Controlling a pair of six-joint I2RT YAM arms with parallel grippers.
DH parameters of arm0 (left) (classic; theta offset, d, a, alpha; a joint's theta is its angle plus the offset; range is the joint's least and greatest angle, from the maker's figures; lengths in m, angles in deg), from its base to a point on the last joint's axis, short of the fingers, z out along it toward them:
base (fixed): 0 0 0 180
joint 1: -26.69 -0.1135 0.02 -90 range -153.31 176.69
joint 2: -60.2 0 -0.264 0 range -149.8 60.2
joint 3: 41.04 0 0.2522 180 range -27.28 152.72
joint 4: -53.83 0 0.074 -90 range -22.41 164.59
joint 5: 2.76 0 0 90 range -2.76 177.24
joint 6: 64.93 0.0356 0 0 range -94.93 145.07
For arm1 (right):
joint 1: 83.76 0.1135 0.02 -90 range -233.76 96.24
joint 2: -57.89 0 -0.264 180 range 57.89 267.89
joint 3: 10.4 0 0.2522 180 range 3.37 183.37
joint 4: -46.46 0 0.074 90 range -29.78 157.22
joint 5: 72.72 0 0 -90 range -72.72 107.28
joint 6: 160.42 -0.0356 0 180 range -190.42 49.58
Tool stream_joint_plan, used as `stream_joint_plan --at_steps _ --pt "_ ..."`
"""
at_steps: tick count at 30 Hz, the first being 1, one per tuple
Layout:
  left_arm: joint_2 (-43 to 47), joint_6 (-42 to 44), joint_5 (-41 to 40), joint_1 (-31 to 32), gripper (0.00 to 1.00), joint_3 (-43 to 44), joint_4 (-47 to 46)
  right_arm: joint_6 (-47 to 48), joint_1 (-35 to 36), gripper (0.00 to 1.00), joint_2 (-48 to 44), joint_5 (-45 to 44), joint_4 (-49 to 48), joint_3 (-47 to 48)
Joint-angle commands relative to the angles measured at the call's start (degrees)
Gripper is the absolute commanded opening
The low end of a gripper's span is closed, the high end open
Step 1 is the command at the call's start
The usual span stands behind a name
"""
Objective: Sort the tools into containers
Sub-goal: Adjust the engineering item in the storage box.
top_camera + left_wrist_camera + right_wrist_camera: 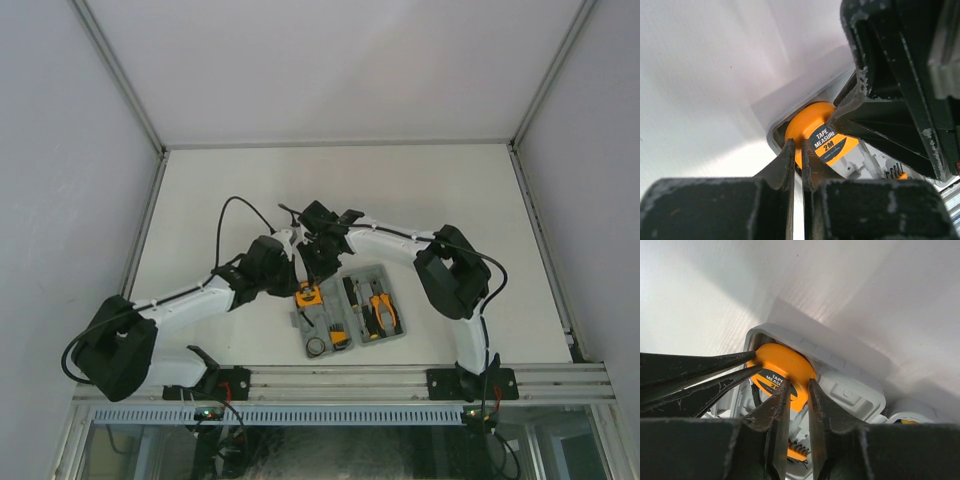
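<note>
The round orange tape measure (308,297) lies in the far corner recess of the grey tool case's (400,336) left half. Both wrist views show it (810,125) (785,362). My left gripper (298,283) (797,145) is shut, its tips against the tape measure's rim. My right gripper (315,278) (800,385) is shut to a narrow gap, its tips on the tape measure's top edge. Orange-and-black pliers (382,312) and a black-and-yellow screwdriver (354,300) lie in the right half. The orange hex-key set (338,338) and black ring (316,347) lie in the left half.
The case sits near the table's front edge, just beyond the aluminium rail (340,380). White enclosure walls stand on three sides. The right gripper's fingers (875,100) crowd the left wrist view, and the left gripper's fingers (700,370) cross the right wrist view.
</note>
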Motion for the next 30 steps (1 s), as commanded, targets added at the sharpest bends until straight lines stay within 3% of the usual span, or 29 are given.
stream_joint_plan --at_steps 1,17,23,30 --pt "-4.84 0.99 4.09 1.50 0.08 -0.45 3.36 -1.07 1.20 0.18 4.49 -1.21 -2.94 0.29" --pt "-8.45 1.03 4.18 2.36 0.06 1.66 5.23 -2.43 1.87 0.14 9.37 1.03 1.06 2.32" --pt "-5.32 0.45 1.88 2.32 0.07 1.49 5.81 -4.81 0.41 0.15 4.53 -1.91 -2.70 -1.17" --pt "1.36 -1.15 -2.20 2.24 0.17 2.39 5.81 -6.95 -2.23 0.23 -3.58 -3.82 -8.83 -5.92"
